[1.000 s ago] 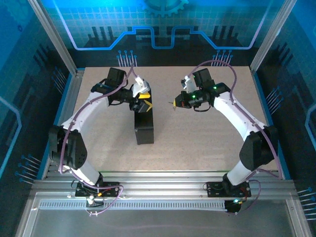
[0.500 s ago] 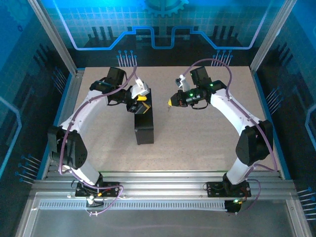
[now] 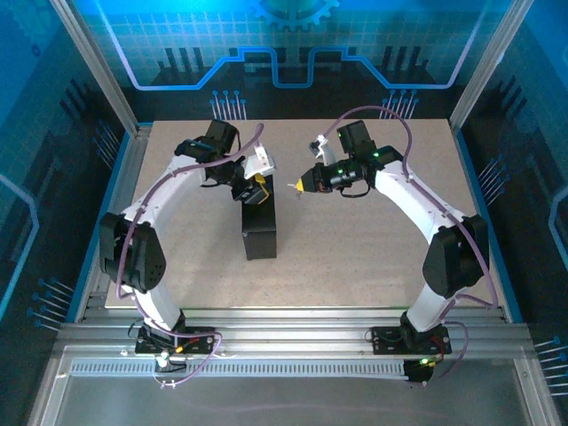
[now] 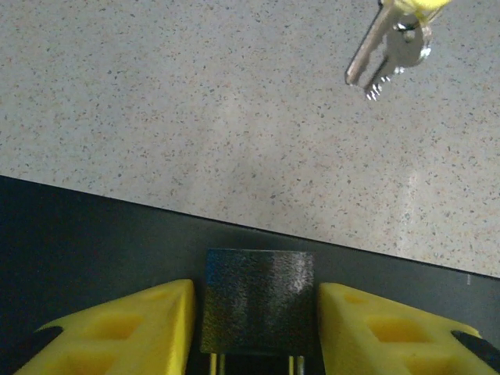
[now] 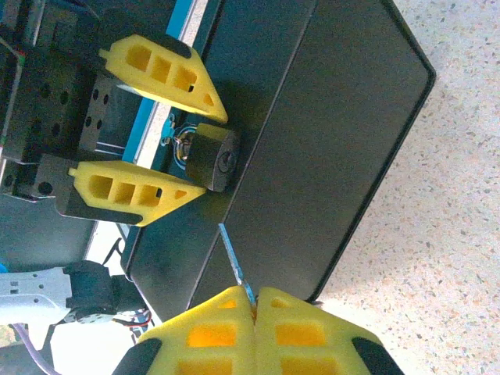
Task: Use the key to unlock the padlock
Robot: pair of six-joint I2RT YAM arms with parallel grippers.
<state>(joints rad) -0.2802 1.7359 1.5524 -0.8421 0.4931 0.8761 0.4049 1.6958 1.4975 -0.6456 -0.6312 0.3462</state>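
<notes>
The padlock (image 4: 258, 305), a small dark body with a silvery shackle, sits between the yellow fingers (image 4: 133, 328) of my left gripper (image 3: 256, 186), which is still part open around it above the far end of the long black box (image 3: 258, 232). In the right wrist view the padlock (image 5: 211, 156) turns its round keyhole face toward me. My right gripper (image 5: 251, 293) is shut on the key (image 5: 233, 254), whose thin blade points at the padlock with a short gap between them. A bunch of silvery keys (image 4: 387, 51) hangs at the top right of the left wrist view.
The black box (image 5: 336, 133) lies lengthwise in the middle of the speckled tabletop (image 3: 373, 257). Blue panels and metal frame rails (image 3: 106, 106) wall the table in on the left, right and back. Bare tabletop lies on both sides of the box.
My right gripper has moved left with the key, closing some of the gap to the padlock. The left arm has shifted a little and has its part-open fingers around the padlock over the box.
</notes>
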